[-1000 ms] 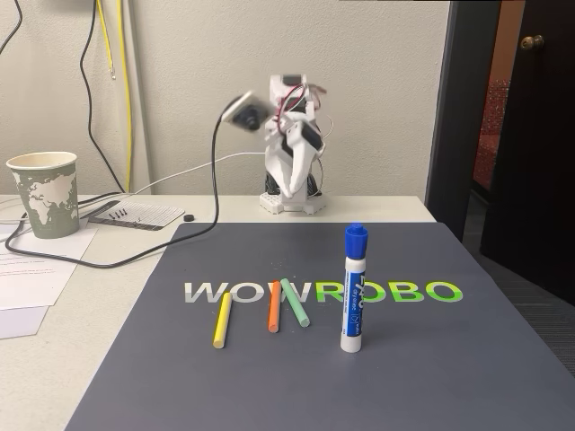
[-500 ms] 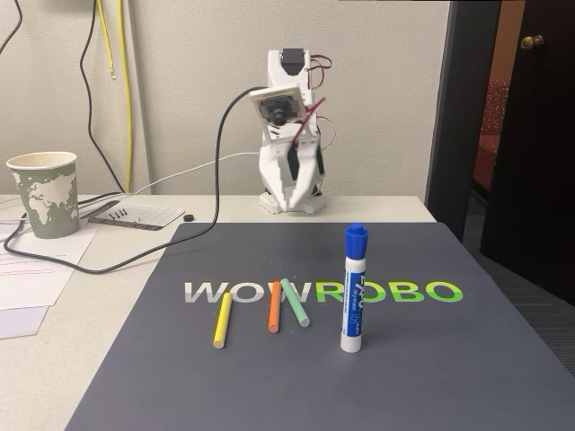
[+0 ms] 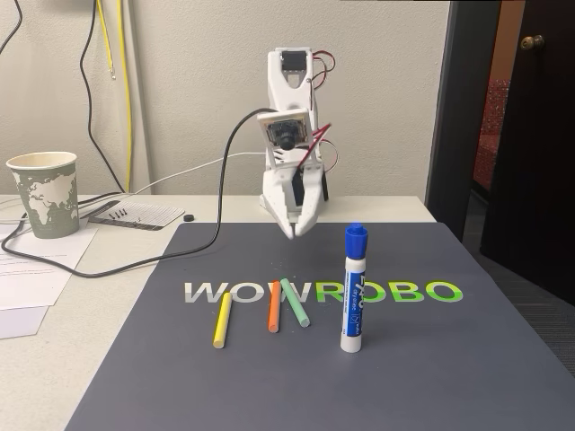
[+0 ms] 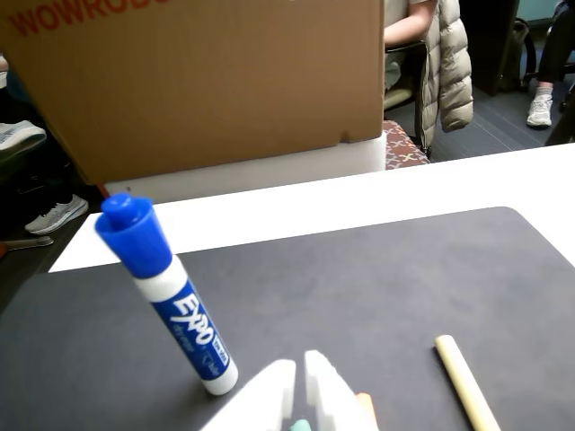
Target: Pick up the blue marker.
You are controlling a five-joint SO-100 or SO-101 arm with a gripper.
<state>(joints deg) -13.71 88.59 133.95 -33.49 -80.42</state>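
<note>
blue marker (image 3: 355, 289) stands upright, cap up, near the front of the dark mat (image 3: 449, 359), on the "ROBO" half of the lettering. relative to the marker in the fixed view: green stick (image 3: 294, 302) and orange stick (image 3: 274, 306) lie flat just left of it, yellow stick (image 3: 221, 320) further left, all clear of it. gripper (image 3: 294, 232) sits behind and left of the marker, at the mat's far edge, well apart from it

jaws look nearly closed, only a thin slit between the tips in the wrist view (image 4: 299, 391), holding nothing

my read for the approach: open wide first, swing right and forward, come in level on the barrel below the cap. it's standing, so a nudge from one finger likely tips it; centre before closing

pose: arm folded up over its base, wrist camera facing forward, fingers pointing forward, nearly level, paper cup (image 3: 43, 193) far left of the marker
</note>
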